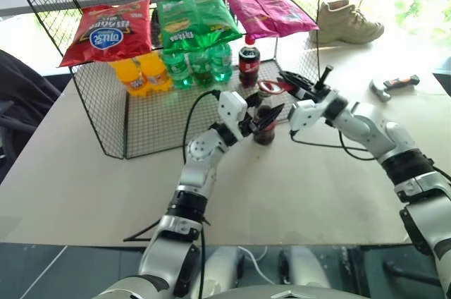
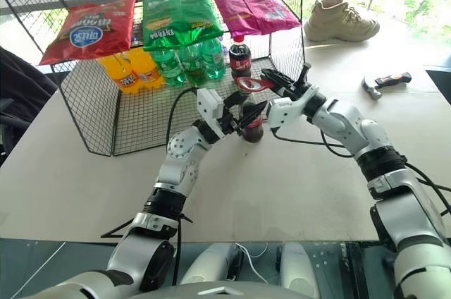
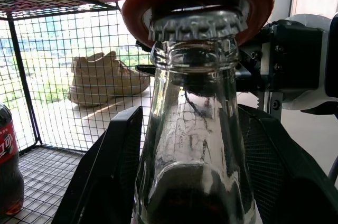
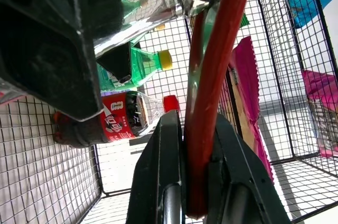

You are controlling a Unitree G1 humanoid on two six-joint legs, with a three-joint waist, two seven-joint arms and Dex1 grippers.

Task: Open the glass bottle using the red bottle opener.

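One glass bottle (image 2: pixel 252 124), one red bottle opener (image 2: pixel 254 84).

I see clear, glossy glass on the glass bottle (image 3: pixel 195 145), crimped metal on its cap (image 3: pixel 198 26). The red bottle opener (image 4: pixel 214 81) looks smooth, the wire rack (image 1: pixel 106 123) thin black metal.
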